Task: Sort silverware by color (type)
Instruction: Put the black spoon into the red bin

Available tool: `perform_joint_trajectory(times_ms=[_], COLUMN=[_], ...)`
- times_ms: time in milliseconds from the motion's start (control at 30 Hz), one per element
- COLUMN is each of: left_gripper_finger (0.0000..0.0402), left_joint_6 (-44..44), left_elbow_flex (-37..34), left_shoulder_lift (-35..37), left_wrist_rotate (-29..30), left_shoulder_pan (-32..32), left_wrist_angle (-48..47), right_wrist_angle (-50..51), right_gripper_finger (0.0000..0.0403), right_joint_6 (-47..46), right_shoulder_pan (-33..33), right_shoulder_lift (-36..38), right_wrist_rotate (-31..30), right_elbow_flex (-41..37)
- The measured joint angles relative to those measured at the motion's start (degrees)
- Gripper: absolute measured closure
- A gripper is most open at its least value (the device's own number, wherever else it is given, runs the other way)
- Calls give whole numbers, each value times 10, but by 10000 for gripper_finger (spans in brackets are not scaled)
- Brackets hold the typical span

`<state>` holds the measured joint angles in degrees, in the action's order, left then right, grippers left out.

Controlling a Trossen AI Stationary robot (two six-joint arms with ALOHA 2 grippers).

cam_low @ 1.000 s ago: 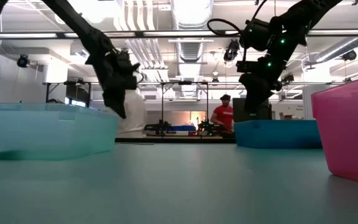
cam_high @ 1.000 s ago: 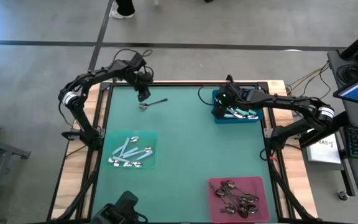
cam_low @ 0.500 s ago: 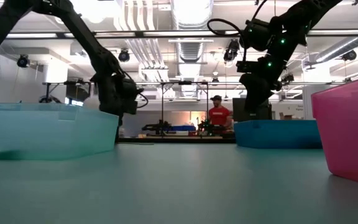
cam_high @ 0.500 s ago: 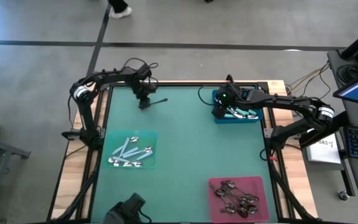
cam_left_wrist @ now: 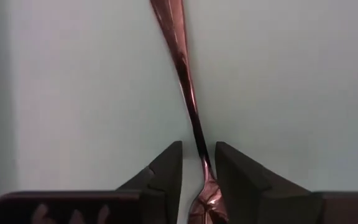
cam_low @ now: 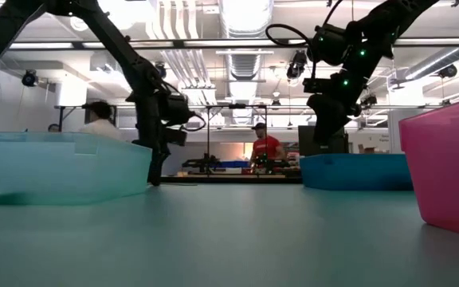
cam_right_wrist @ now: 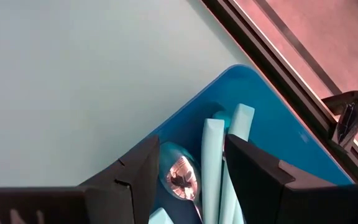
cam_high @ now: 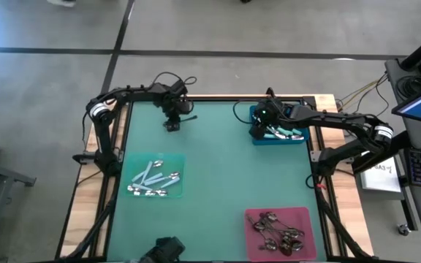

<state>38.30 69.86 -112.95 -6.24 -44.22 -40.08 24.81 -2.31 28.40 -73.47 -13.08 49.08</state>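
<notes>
Left pincer (cam_left_wrist: 197, 177) narrowly parted — a dark metal spoon (cam_left_wrist: 187, 81) lies on the table (cam_left_wrist: 73, 93) between its fingers

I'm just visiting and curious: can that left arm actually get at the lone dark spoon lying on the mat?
Probably yes. The left gripper is already down over the dark spoon, one finger on each side of its handle, with bare mat around it and nothing in the way.

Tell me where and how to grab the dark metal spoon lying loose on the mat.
Grip the dark metal spoon at its thin neck just above the bowl, coming straight down. It lies flat, and the left gripper already straddles that narrow part, jaws either side.
</notes>
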Motion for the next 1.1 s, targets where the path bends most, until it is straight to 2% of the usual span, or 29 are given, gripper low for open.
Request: perform_joint_trajectory(times_ms=[67, 167, 300, 533, 733, 967, 1100], left_gripper_finger=[329, 350, 394, 399, 400, 401, 401], left_joint_6=[-1, -6, -54, -104, -156, -219, -230], left_elbow_flex=[2, 5, 9, 8, 3, 3, 4], left_shoulder_lift=[-11, -16, -17, -14, 27, 92, 124], left_wrist_rotate=[35, 50, -13, -18, -23, -87, -98], left_shoulder_pan=[9, 12, 2, -2, -1, 26, 59], left_wrist_angle=[-3, -8, -9, -7, 9, 17, 55], right_wrist_angle=[0, 0, 2, 2, 8, 39, 11], right_gripper_finger=[230, 229, 230, 229, 230, 229, 230], right_joint_6=[4, 10, 13, 8, -4, -43, -57], right_shoulder_pan=[0, 0, 0, 0, 0, 0, 0], right_shoulder_lift=[0, 0, 0, 0, 0, 0, 0], right_wrist_rotate=[0, 0, 0, 0, 0, 0, 0], right_elbow_flex=[0, 0, 0, 0, 0, 0, 0])
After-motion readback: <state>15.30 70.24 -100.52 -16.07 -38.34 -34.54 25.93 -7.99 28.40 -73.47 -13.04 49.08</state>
